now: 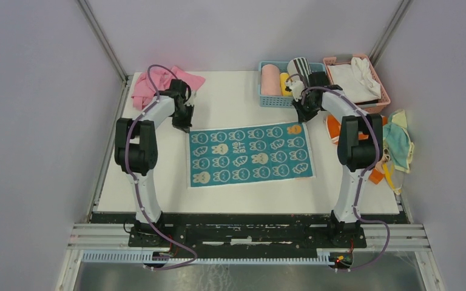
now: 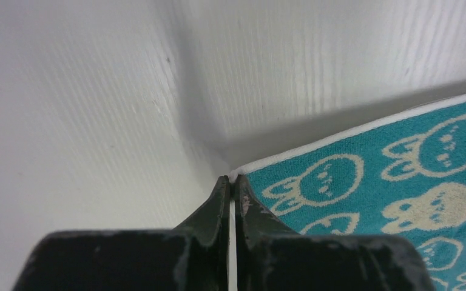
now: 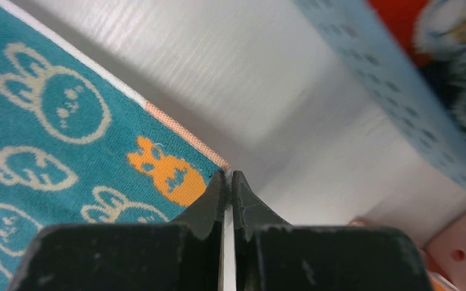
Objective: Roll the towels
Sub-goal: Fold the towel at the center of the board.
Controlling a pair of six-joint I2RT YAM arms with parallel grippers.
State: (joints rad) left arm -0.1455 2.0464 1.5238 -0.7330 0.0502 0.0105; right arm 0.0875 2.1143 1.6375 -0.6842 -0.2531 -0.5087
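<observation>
The left gripper (image 2: 231, 182) and right gripper (image 3: 227, 176) each pinch a far corner of the teal bunny towel (image 1: 249, 154), so both should travel evenly toward the counter's near edge.

Blue basket (image 1: 276, 101) just behind R gripper (image 1: 299, 119), pink cloth (image 1: 151, 91) behind L gripper (image 1: 185, 127), table (image 1: 249, 197) front bare.

Soft, even light keeps the top view bright and sharp across the white bench (image 1: 249, 197). At the corner of the teal towel (image 2: 400, 182) a grey shadow spreads; the left tool (image 2: 232, 182) and right tool (image 3: 228, 177) loom dark and blurred, the blue basket (image 3: 388, 79) beyond the towel out of focus.
</observation>
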